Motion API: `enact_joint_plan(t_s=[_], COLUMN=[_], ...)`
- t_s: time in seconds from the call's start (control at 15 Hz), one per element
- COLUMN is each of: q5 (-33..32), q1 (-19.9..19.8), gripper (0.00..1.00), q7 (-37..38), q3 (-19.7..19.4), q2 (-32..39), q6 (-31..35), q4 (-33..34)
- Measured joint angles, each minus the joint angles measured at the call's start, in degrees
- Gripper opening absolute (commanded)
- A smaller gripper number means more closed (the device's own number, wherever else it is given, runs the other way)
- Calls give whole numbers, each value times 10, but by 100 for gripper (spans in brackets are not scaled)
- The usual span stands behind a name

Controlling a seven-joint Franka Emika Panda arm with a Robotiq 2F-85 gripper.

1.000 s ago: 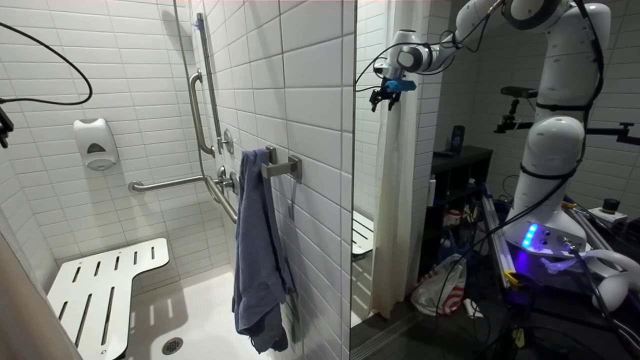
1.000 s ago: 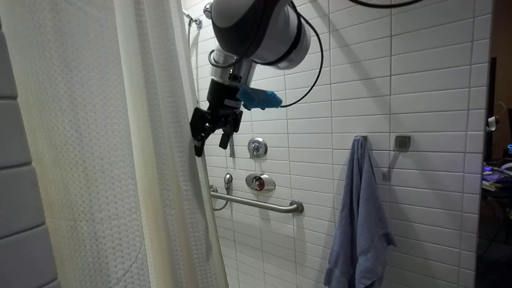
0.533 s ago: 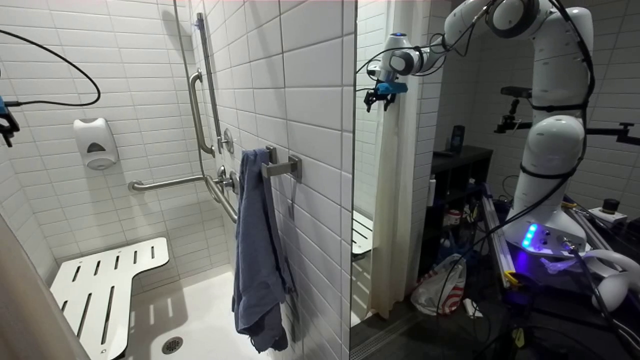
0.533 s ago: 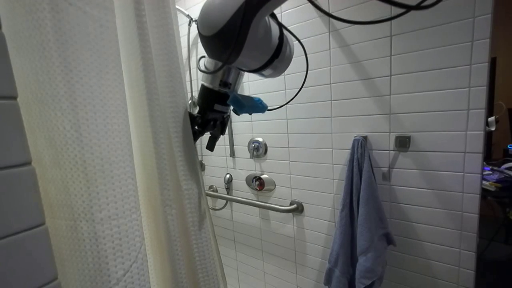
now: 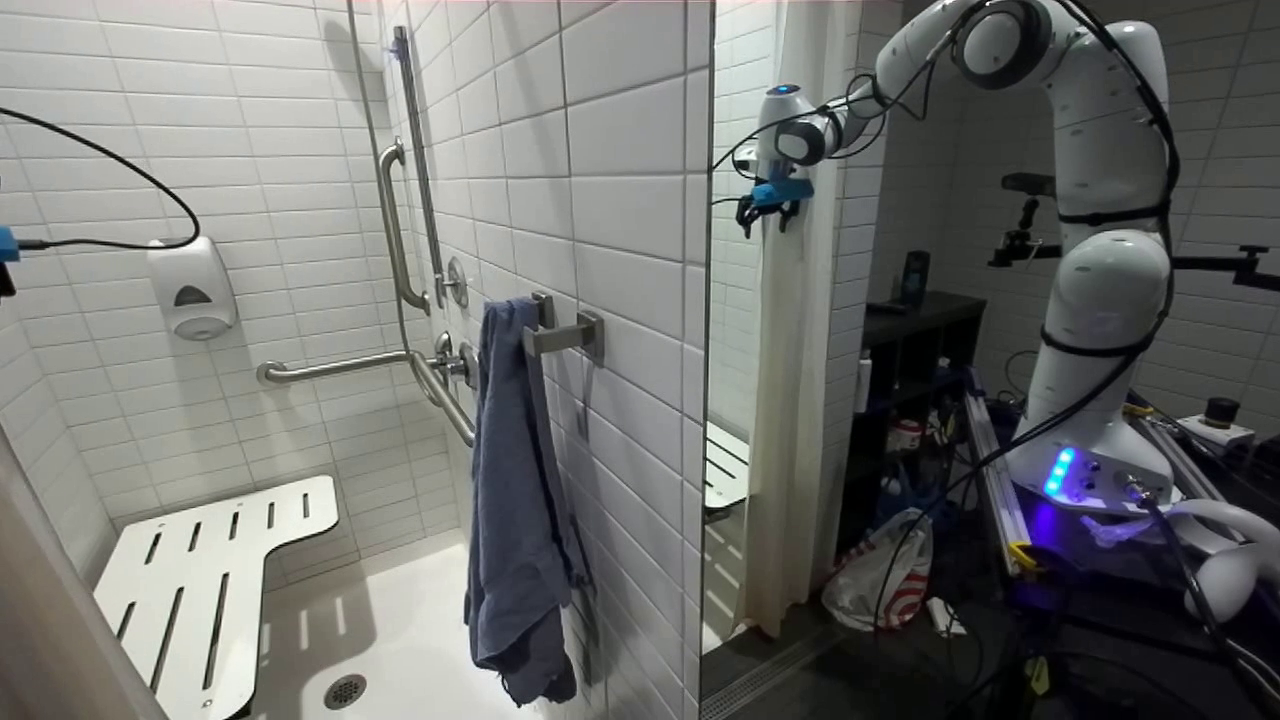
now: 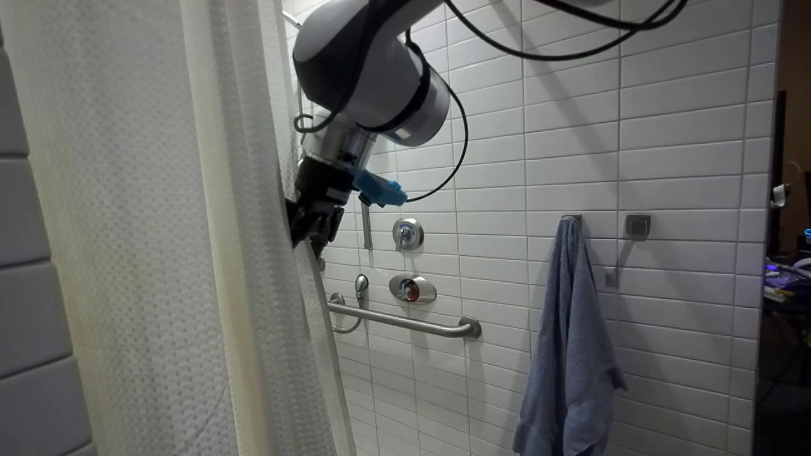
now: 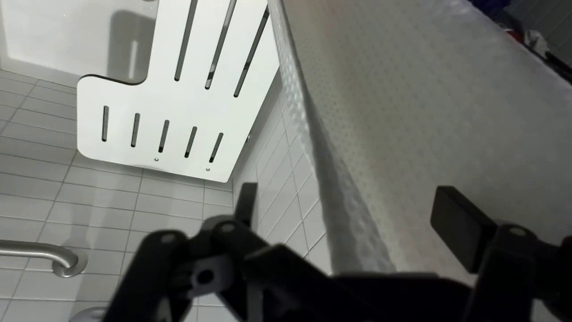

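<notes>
Your gripper (image 7: 354, 214) is spread wide — the shower curtain (image 7: 429, 103) hangs with its near edge running between the two fingers (image 7: 462, 228) — can't tell whether either one touches it.

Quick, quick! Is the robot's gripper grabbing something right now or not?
Gripper: open, holding nothing; in the wrist view the edge of the shower curtain shows between its parted jaws.

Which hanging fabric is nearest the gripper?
The cream shower curtain, its edge between the jaws of the open gripper; the blue towel hangs well apart.
</notes>
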Motion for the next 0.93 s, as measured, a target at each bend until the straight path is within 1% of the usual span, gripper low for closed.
enact_joint_plan(t_s=[0.07,0.13,0.47,0.6,0.8,0.93], q5=[0,0,0,0,-4,-22], q1=[-2,-3,-6,-7,-8,-8], gripper=[61,52,12,0,0,0], q7=[-6,-9,-17,-17,-10,17], q3=[1,1,1,1,0,-5], q2=[0,0,-1,-2,-5,-6], q6=[-4,-6,-7,-7,-8,-9], q4=[0,0,-6,-8,-15,-18])
